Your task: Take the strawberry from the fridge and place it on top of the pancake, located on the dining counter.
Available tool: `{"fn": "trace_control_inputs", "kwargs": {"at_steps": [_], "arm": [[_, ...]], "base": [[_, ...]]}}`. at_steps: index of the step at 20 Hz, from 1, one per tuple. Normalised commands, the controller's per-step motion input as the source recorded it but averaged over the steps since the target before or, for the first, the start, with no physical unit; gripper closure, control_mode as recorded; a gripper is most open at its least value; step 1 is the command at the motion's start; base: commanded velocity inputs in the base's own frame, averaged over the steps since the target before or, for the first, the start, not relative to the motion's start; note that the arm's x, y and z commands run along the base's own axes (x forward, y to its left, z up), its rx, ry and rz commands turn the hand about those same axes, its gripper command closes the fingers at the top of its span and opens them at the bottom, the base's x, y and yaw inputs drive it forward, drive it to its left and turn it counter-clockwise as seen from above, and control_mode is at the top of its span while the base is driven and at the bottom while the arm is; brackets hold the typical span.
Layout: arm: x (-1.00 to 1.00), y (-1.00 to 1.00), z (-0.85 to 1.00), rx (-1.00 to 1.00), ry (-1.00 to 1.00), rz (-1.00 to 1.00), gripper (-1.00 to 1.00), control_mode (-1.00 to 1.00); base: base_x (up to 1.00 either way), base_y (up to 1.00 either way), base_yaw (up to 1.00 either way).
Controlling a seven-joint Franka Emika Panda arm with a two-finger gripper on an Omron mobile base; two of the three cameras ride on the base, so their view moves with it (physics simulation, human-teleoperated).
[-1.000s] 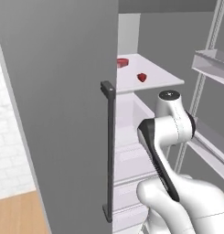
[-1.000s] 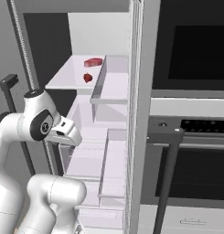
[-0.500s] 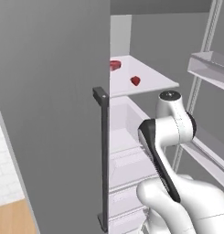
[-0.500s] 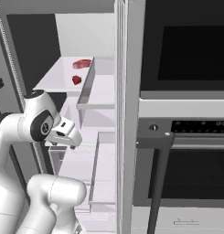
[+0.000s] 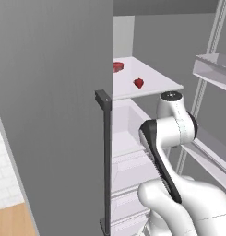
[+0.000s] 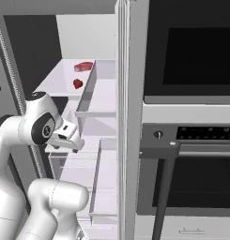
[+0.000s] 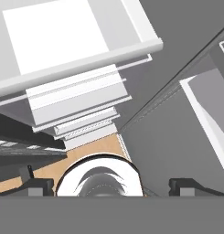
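- Already open, the fridge (image 5: 54, 115) shows the strawberry (image 5: 139, 83) untouched on its white shelf (image 6: 60, 79).
- Empty gripper (image 7: 111, 185), fingers spread wide; picking and carrying remain.

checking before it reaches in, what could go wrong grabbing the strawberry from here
The strawberry is tiny and sits near a second red item on the same shelf, so the wrong one might be picked. The open claw points down at the drawers, so the arm must reach forward to the shelf, which it could clip.
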Motion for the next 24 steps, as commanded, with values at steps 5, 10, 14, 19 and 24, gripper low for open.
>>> {"fn": "trace_control_inputs", "kwargs": {"at_steps": [5, 10, 14, 19, 24], "arm": [[0.0, 0.0, 0.0, 0.0, 0.0, 0.0, -1.0, 1.0], [0.01, 0.0, 0.1, 0.0, -0.12, 0.01, -1.0, -1.0], [0.21, 0.0, 0.67, 0.03, -0.57, 0.1, -1.0, -1.0], [0.38, 0.06, 0.87, 0.03, -0.47, 0.06, -1.0, -1.0], [0.39, 0.34, 0.88, 0.0, -0.26, 0.07, -1.0, -1.0]], "base": [[0.0, 0.0, 0.0], [0.0, 0.0, 0.0], [0.0, 0.0, 0.0], [0.0, 0.0, 0.0], [0.0, 0.0, 0.0]]}}
